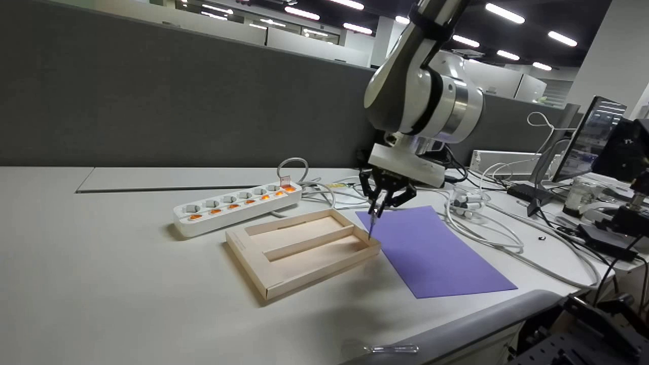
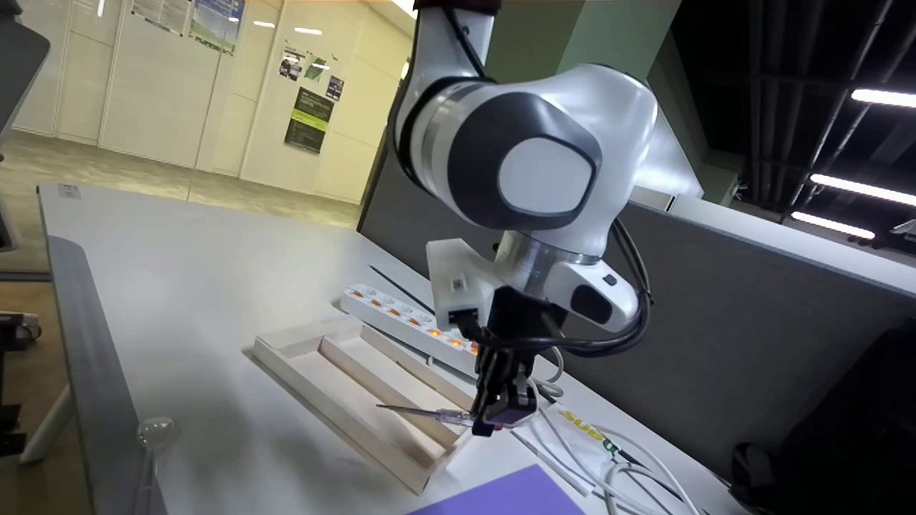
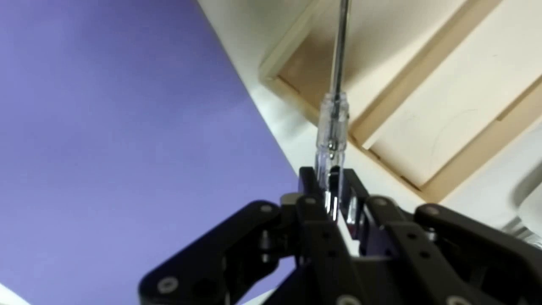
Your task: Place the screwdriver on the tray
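Screwdriver [image 3: 332, 127] is pinched by its clear handle in the gripper [image 3: 331, 180], shaft slanting out over one end of the tray [image 1: 304, 254]. Holding the handle probably leaves the shaft free to lead past the rim; the handle likely needs carrying further inward.

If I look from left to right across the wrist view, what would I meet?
Purple sheet → screwdriver → tray's centre divider → white object cut off by the right edge.
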Tool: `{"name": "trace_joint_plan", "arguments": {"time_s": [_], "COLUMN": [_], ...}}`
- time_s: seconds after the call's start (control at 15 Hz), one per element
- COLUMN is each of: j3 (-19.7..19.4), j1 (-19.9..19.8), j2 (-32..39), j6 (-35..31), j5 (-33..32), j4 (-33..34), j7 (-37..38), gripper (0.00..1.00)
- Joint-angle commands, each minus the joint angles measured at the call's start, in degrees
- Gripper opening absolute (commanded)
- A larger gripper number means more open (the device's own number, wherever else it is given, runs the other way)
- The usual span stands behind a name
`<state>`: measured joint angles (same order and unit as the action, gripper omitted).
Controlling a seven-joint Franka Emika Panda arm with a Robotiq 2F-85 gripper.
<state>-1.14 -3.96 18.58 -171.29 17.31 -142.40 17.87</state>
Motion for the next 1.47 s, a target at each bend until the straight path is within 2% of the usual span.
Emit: {"name": "trace_joint_plan", "arguments": {"time_s": [0.0, 0.27, 0.6, 0.93, 1.27, 1.33, 1.4], "j3": [3.4, 4.0, 2.9, 3.4, 3.3, 3.2, 3.3], "j1": [-0.6, 0.1, 0.8, 0.6, 1.1, 1.0, 0.9], "j2": [-0.6, 1.8, 4.8, 8.3, 9.5, 9.4, 9.2], "j6": [0.3, -1.9, -4.5, -7.4, -7.8, -7.3, -7.0], "j5": [5.4, 8.2, 8.4, 10.0, 10.5, 9.4, 9.4], "j4": [0.9, 2.0, 2.7, 4.3, 5.0, 4.9, 4.8], "j7": [1.1, 1.8, 2.3, 2.8, 2.7, 3.6, 3.5], "gripper": [0.04, 0.04, 0.04, 0.04, 0.06, 0.43, 0.44]}}
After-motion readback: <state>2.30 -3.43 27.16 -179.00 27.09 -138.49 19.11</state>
